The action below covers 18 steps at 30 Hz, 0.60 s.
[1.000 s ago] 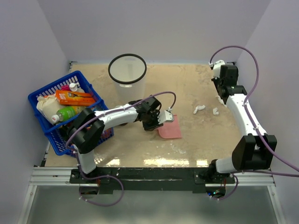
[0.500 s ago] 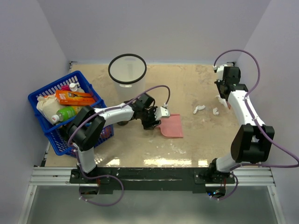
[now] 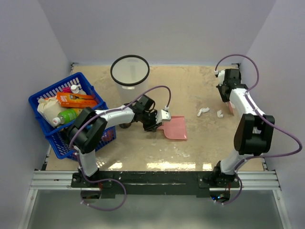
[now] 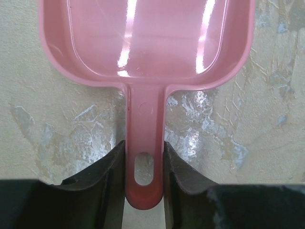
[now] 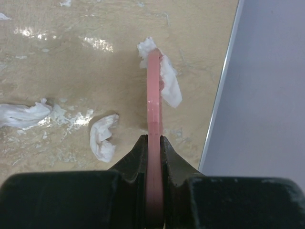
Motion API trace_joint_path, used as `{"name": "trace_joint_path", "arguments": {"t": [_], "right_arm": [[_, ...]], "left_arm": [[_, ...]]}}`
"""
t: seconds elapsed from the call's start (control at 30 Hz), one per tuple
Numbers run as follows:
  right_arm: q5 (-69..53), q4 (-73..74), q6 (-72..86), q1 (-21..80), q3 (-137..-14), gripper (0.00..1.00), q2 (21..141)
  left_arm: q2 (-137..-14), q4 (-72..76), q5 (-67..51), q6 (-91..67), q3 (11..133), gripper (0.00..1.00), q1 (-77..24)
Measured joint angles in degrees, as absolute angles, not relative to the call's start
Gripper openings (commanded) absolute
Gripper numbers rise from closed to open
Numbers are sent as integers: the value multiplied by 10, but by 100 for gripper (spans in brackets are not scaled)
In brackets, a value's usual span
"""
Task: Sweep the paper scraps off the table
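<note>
Top external showed the dustpan (image 3: 175,128) pointing right toward paper scraps (image 3: 203,111), left gripper (image 4: 145,176) pinching its handle, right gripper (image 5: 152,148) pinching a pink blade (image 5: 153,86).

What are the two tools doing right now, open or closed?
Left tool: closed on the pink dustpan handle.
Right tool: closed on a thin pink blade.

This is a robotics lab test cell rather than a lived-in room. Plain pale walls (image 3: 157,28) box in the bench (image 3: 190,86) from 9 through 12 to 3 o'clock. The left arm (image 3: 114,116) and right arm (image 3: 243,102) are bolted to a bare aluminium rail (image 3: 52,180) at 6 o'clock, and purple cables (image 3: 157,88) loop loose off them. The household things include a blue basket (image 3: 35,102) of groceries at 9 o'clock and a bin (image 3: 112,71) at 12 o'clock.
</note>
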<state>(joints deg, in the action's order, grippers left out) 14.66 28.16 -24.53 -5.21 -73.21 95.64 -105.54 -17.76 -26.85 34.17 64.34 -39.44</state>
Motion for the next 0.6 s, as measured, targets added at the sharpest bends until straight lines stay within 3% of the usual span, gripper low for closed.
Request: {"name": "trace_joint_path", "arguments": {"t": [0.2,0.47,0.6], "right_arm": [[119,291,-232,-42,-752,0,968],[12,385,-158,86,-724,0,851],[3,417,-143,68,-742,0,820]], "left_arm": [[-1055,-179,-263,330,644,0,-396],[-1054,-204,-213,304,662,0,-397],[-1053,-224,-190,305,671,0,-398]]}}
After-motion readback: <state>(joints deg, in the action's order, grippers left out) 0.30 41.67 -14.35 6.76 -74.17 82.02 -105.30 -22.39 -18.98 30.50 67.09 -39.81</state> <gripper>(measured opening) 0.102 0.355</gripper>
